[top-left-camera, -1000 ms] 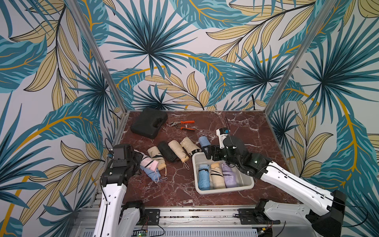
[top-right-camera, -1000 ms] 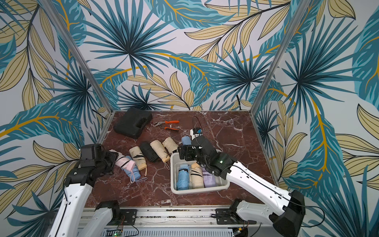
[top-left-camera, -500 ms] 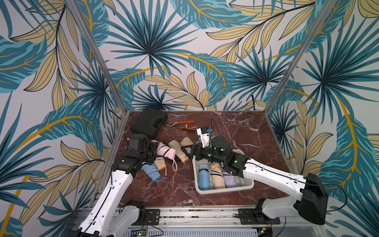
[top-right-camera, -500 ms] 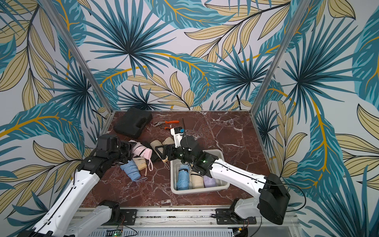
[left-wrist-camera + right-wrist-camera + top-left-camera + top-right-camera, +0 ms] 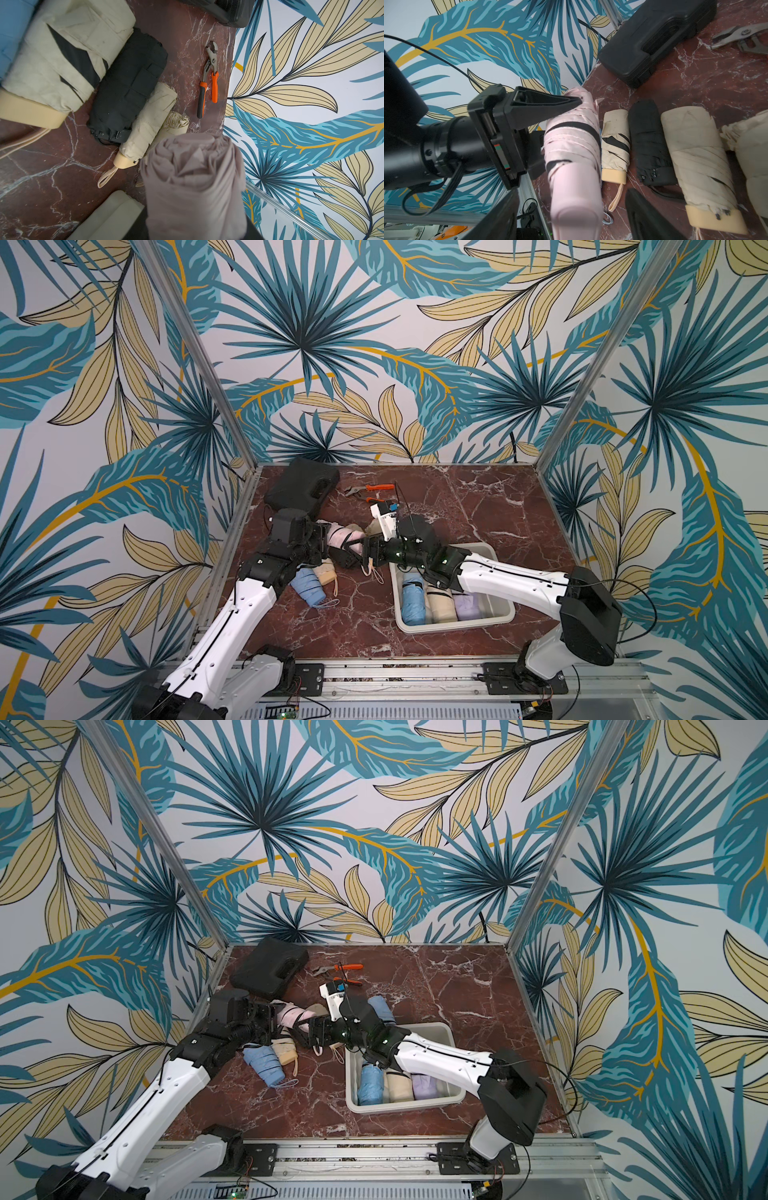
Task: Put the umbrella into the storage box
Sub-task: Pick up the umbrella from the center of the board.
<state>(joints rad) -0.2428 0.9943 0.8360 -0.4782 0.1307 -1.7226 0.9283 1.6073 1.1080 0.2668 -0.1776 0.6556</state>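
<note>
A folded pink umbrella (image 5: 340, 534) (image 5: 291, 1016) hangs above the row of umbrellas left of the middle, and my left gripper (image 5: 330, 539) (image 5: 195, 228) is shut on its canopy end. In the right wrist view one left finger (image 5: 542, 104) presses on the pink fabric (image 5: 571, 145). My right gripper (image 5: 365, 549) (image 5: 573, 193) is open, its jaws on either side of the umbrella's handle end with gaps on both sides. The white storage box (image 5: 453, 628) (image 5: 399, 1108) stands front right, holding a blue, a beige and a lilac umbrella.
A black moulded case (image 5: 301, 488) and orange-handled pliers (image 5: 372, 491) lie at the back. Below the grippers lie loose umbrellas: blue (image 5: 307, 591), beige (image 5: 326, 572), black (image 5: 126, 89) and cream (image 5: 149, 122). Another blue umbrella (image 5: 380, 1009) lies behind the right arm.
My left arm has lifted the pink umbrella and carried it right, toward the middle. My right arm has swung left from the box to the umbrella, and its jaws have narrowed around the handle end.
</note>
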